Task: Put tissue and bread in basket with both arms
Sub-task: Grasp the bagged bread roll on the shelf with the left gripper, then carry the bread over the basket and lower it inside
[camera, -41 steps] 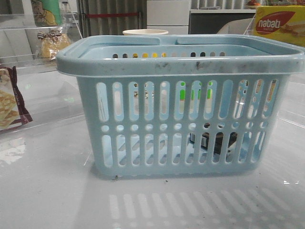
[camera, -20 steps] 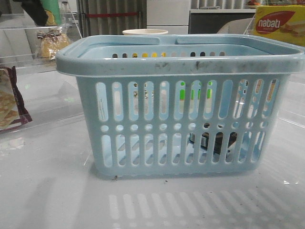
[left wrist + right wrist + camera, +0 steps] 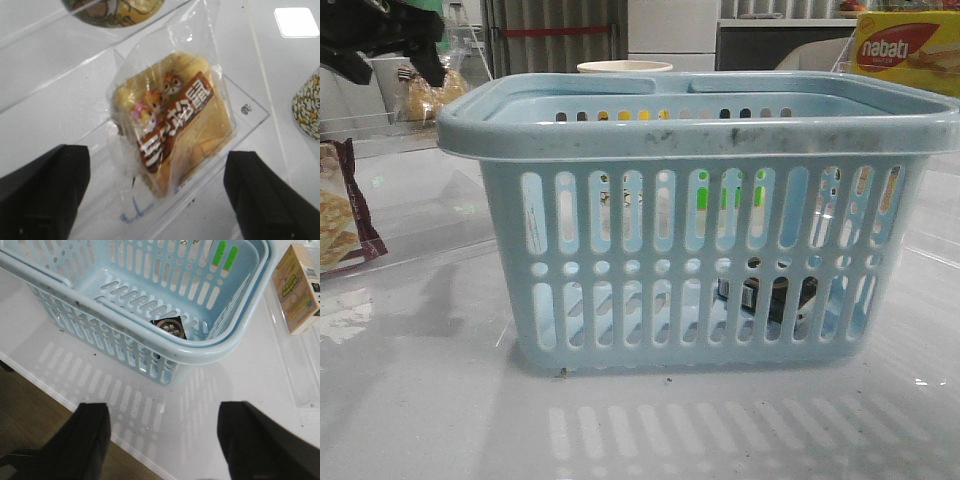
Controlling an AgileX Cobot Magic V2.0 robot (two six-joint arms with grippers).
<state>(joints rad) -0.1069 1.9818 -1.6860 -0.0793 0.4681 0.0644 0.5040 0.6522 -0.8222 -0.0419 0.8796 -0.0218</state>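
The light-blue basket (image 3: 700, 135) stands mid-table; it also shows in the right wrist view (image 3: 125, 327). The tissue (image 3: 768, 295), a small black packet, lies on the basket's floor near its right end, and also shows in the right wrist view (image 3: 169, 327). The bread (image 3: 172, 125), golden buns in a clear bag, lies on a clear acrylic shelf. In the front view the bread (image 3: 432, 95) is at the far left. My left gripper (image 3: 155, 200) is open and empty, just short of the bread, its jaws wide either side; it also shows in the front view (image 3: 395, 70). My right gripper (image 3: 162, 445) is open and empty over the table's front edge, apart from the basket.
A yellow-red nabati box (image 3: 905, 50) is at the back right, a paper cup (image 3: 625, 67) behind the basket, a flat snack packet (image 3: 340, 215) at the left edge. A small yellow carton (image 3: 297, 287) lies right of the basket. A patterned object (image 3: 307, 107) stands beside the bread's shelf.
My left gripper has come into the front view at the top left and moved down and right toward the bread. The basket and tissue have not moved.
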